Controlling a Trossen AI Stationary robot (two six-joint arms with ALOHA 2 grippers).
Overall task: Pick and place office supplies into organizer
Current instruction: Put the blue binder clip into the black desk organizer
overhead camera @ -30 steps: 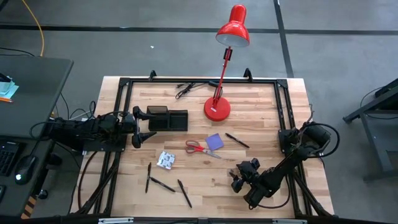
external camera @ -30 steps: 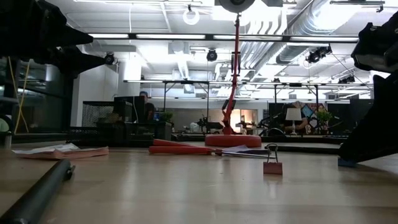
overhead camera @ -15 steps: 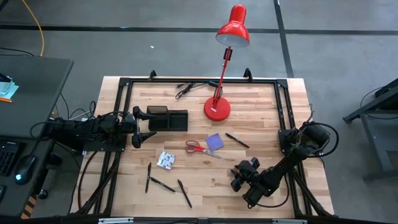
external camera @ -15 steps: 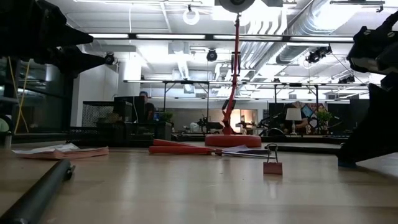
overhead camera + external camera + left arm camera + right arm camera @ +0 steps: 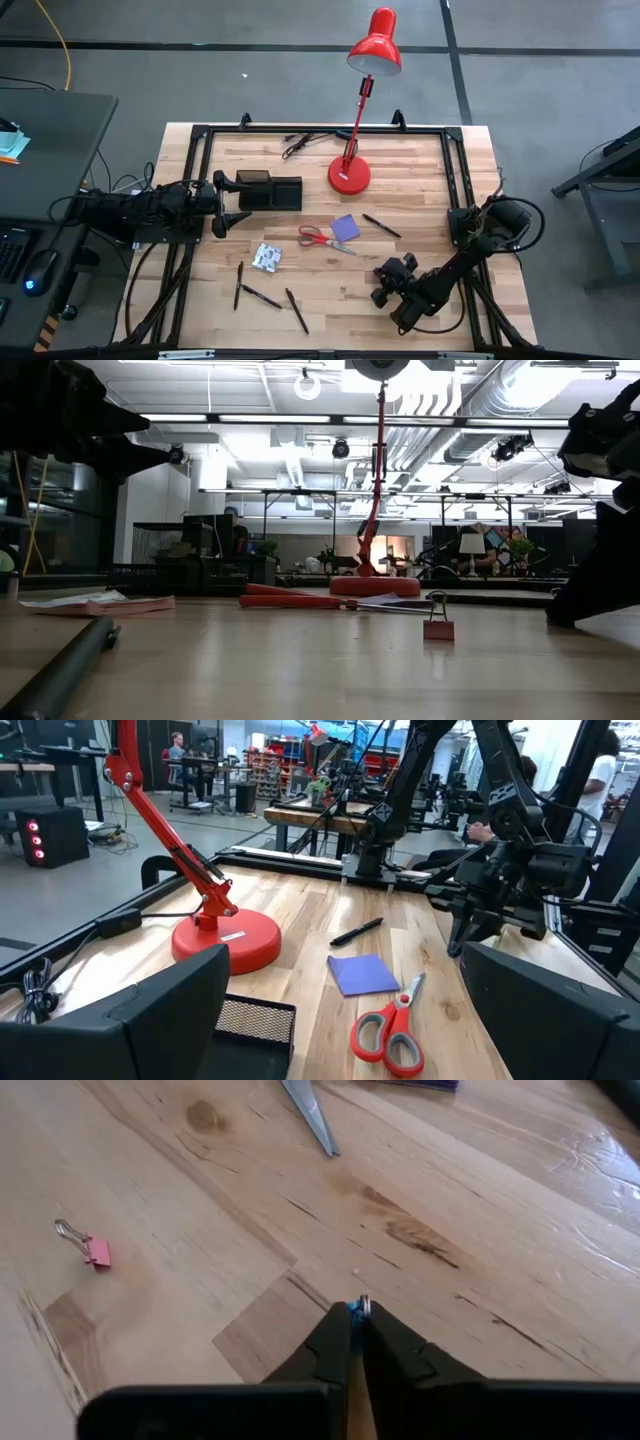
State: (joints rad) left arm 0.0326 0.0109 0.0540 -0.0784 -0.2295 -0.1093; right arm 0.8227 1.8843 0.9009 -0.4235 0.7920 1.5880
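The right gripper, pinched shut on a small blue binder clip, has finished grasping and should next carry it to the black rectangular organizer, where the wide-open left gripper waits.

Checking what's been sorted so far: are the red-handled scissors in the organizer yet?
No, the scissors lie flat on the table beside the purple pad, well apart from the organizer.

Four black pens; one red-handled scissors; one purple pad; one patterned packet; one pink binder clip; one organizer; one red lamp.
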